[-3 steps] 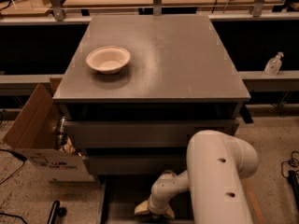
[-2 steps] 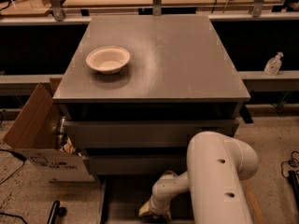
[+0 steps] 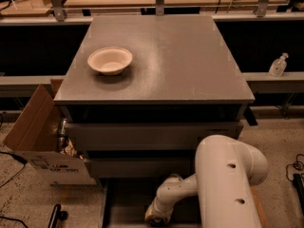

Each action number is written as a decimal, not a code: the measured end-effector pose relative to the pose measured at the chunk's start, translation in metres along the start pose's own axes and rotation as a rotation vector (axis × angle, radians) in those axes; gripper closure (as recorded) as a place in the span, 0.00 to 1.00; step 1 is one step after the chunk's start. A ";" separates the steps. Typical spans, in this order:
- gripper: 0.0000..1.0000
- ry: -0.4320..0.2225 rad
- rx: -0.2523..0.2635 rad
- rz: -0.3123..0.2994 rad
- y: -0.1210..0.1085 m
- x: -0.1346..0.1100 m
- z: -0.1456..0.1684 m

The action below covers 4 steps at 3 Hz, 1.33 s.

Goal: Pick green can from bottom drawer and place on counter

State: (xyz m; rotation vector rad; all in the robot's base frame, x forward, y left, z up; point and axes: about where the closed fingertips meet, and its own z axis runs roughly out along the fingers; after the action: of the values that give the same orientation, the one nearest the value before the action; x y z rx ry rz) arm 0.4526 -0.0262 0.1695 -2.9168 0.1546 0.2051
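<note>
The gripper (image 3: 155, 218) hung low at the bottom edge of the view, reaching down into the pulled-out bottom drawer (image 3: 127, 199), whose flat dark floor showed to the left of it and behind it. Only its upper part was visible, and whether it was open, closed or gripping anything could not be told. The green can could not be made out anywhere near the gripper or elsewhere in the drawer, so where it lay, which way it pointed and how its long axis ran could not be told either. The bulky white arm (image 3: 229, 184) rose just to the right of the gripper and covered the drawer's right side. Directly above the gripper stood the two shut upper drawer fronts (image 3: 142, 137), and above those spread the counter (image 3: 185, 56) — broad, grey and faintly glossy. On the counter, well above the gripper and to its left, sat a pale shallow bowl (image 3: 109, 60), upright. An open cardboard box (image 3: 33, 132) stood on the floor far to the gripper's left, beside the cabinet, and a clear pump bottle (image 3: 278, 65) stood on a ledge far up to its right.
</note>
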 end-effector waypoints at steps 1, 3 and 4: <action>0.44 0.017 0.053 0.001 -0.002 0.002 -0.012; 0.44 0.026 0.104 -0.012 -0.006 0.003 -0.030; 0.48 0.009 0.151 -0.040 -0.013 0.003 -0.067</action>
State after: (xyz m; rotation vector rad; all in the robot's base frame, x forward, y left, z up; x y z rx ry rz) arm 0.4655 -0.0288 0.2368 -2.7684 0.1084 0.1657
